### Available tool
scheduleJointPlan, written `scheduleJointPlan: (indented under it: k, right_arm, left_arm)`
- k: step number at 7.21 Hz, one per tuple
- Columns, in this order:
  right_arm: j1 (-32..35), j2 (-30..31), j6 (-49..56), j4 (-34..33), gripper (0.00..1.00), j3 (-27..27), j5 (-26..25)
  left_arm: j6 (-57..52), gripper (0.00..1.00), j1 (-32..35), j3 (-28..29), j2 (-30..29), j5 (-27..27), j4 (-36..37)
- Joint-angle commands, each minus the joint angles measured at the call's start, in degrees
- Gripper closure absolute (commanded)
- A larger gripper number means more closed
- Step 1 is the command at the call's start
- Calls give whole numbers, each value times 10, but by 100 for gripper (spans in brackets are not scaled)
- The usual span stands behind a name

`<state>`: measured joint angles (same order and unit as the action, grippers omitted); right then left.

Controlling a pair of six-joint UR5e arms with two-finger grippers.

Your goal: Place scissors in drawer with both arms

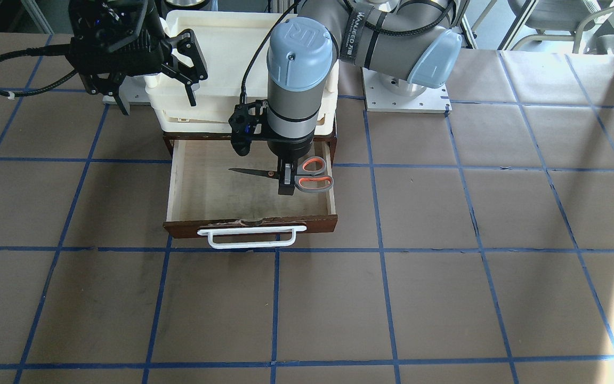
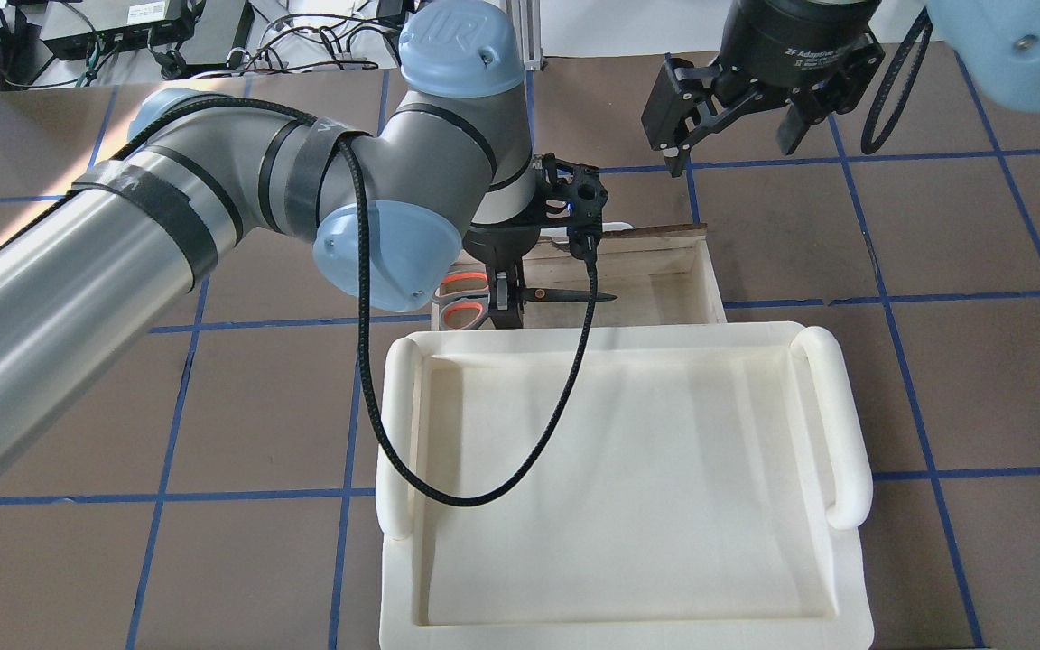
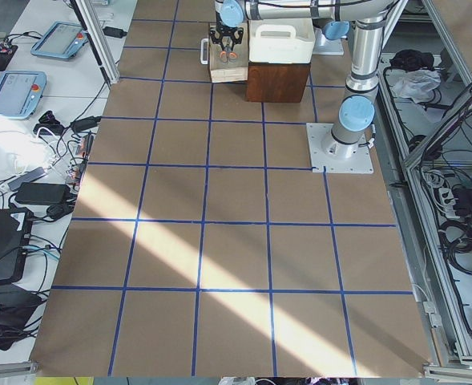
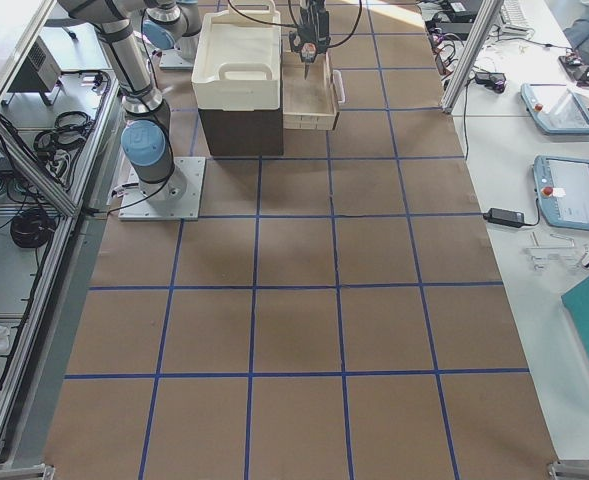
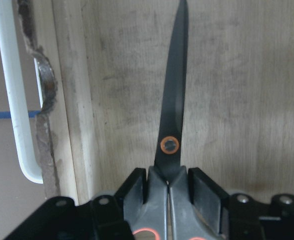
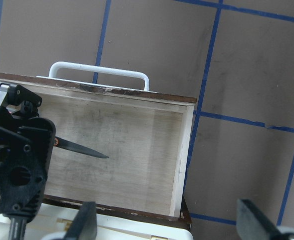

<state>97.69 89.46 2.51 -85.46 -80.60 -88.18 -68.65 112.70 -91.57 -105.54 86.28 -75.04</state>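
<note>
Scissors (image 1: 256, 172) held low in drawer (image 1: 200, 186), left gripper (image 1: 287, 181) jaws clamped nr pivot; release due next; right gripper (image 2: 729, 149) jaws apart

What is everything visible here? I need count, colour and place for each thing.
Small metal scissors, grey handles lined orange: one, over the drawer's floor.
Shallow wooden drawer: one, reddish-brown front, white handle; pulled open.
Cream-white plastic tub: one, on the cabinet.
Dark brown cabinet: one, under the tub.
Table: one, brown, blue grid lines.
Left gripper: one, black, shut on the scissors.
Right gripper: one, black, open, raised near the tub.
</note>
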Motion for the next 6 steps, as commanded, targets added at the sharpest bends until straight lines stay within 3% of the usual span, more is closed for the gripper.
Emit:
scheduleJointPlan:
  k: [1, 6]
  right_arm:
    - [0, 3, -11, -1, 0, -4, 0]
    - [0, 2, -4, -3, 0, -4, 0]
  left_arm:
    - [-2, 100, 7, 0, -12, -3, 0]
    - [-11, 100, 17, -7, -32, -16, 1]
